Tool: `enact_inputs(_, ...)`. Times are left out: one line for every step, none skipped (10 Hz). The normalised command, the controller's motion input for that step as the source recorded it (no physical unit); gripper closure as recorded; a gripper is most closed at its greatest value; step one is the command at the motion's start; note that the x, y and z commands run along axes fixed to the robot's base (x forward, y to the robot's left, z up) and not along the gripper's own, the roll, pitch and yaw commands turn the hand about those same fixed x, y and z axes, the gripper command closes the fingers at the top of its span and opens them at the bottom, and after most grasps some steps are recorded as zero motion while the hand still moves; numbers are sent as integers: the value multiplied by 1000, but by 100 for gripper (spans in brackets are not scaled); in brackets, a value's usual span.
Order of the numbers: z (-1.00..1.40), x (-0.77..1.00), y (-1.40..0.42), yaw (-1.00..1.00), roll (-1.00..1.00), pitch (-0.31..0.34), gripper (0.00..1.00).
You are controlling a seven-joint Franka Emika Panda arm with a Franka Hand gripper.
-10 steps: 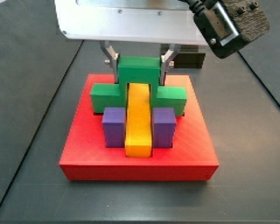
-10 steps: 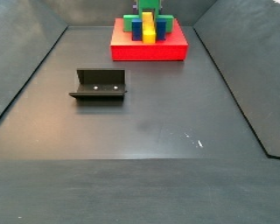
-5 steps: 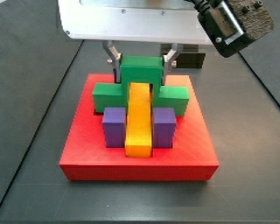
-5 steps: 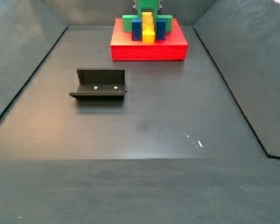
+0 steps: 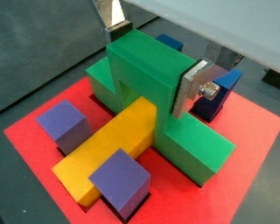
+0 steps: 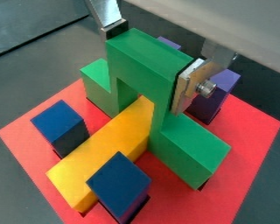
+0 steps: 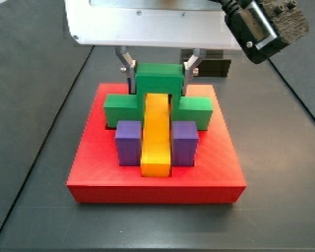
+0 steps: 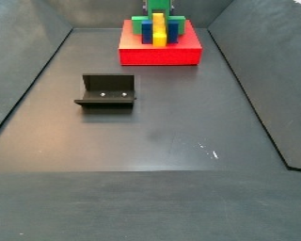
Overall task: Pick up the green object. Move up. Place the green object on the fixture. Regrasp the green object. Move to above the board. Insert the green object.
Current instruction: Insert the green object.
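The gripper [image 7: 157, 67] sits over the board [image 7: 157, 177] in the upper middle of a side view, its silver fingers [image 6: 192, 84] pressed against both sides of the green object's [image 7: 157, 91] central block, clamping it. The green object stands on the board, straddling the middle of the yellow bar [image 7: 155, 133], its arms just behind the purple blocks [image 7: 127, 141]. The fixture [image 8: 106, 92] stands well apart at left centre on the dark floor.
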Motion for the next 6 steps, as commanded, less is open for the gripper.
enact_inputs(-89, 0, 0, 151, 11, -4, 100)
enact_inputs(-77, 0, 0, 129, 1, -9, 100)
enact_inputs(-34, 0, 0, 54, 4, 0, 100)
enact_inputs(-74, 14, 0, 109, 40, 0, 100)
enact_inputs(-23, 0, 0, 57, 17, 0, 100)
enact_inputs(-23, 0, 0, 0, 0, 0, 100)
